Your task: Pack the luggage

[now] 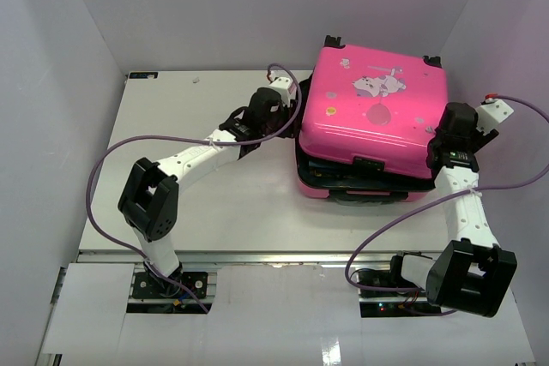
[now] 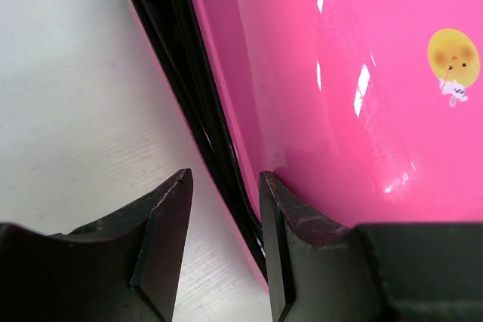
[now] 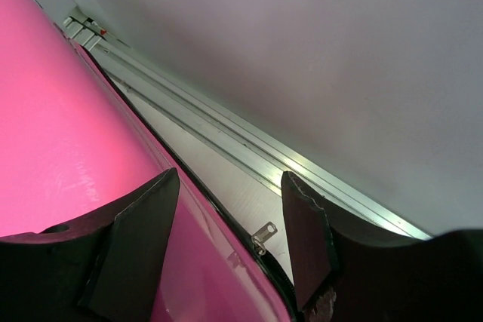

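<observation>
The hot-pink suitcase [image 1: 369,117] lies flat at the back right of the table, its lid lowered over the base with a dark gap along the near side. My left gripper [image 1: 294,117] is at its left edge. In the left wrist view the suitcase [image 2: 362,73] fills the right side, and the left gripper [image 2: 224,209] is open, with the black zipper trim [image 2: 189,88] running between its fingers. My right gripper [image 1: 440,141] is at the right edge. In the right wrist view it [image 3: 226,216] is open astride the suitcase's [image 3: 60,133] edge, with a metal zipper pull [image 3: 263,234] between its fingers.
The white table [image 1: 214,177] stretches left and in front of the suitcase. Grey walls enclose the left, back and right sides. An aluminium rail [image 3: 249,148] runs along the right wall close beside the suitcase. Purple cables loop from both arms.
</observation>
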You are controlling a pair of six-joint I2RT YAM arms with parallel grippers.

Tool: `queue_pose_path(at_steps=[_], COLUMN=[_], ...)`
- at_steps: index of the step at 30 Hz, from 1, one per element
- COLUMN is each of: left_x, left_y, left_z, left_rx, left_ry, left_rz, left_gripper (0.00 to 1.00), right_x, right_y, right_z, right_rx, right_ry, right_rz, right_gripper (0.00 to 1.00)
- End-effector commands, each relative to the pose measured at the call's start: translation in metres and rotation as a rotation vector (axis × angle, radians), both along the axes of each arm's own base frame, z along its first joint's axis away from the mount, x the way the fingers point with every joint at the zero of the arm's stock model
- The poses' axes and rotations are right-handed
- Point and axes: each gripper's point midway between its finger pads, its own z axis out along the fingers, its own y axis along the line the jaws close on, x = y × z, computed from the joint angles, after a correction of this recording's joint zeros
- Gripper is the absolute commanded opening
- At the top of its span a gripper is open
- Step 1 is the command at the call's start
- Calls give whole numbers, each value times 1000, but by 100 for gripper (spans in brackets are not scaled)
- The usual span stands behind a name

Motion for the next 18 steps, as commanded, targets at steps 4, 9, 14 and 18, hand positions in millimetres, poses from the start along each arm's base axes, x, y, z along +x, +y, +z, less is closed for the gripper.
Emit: queue_pose_path(at_steps=[4, 9, 14, 18], left_x=[-88, -103, -98, -70], left_y=[-76, -79, -54, -28], left_z=[56, 63, 69, 69], left_rx=[-176, -158, -127, -50], left_ry=[-35, -59, -75, -83], left_rz=[-298, -299, -182, -19], left_gripper=[52, 52, 54, 59], right_x=[-21, -19, -19, -16], right_y=[29, 31, 34, 37], right_z=[-65, -63, -65, -60], right_rx=[77, 89, 96, 103], right_ry=[277, 271, 274, 257], right_rz=[168, 195, 217, 236], right_gripper=[64, 66, 66, 66])
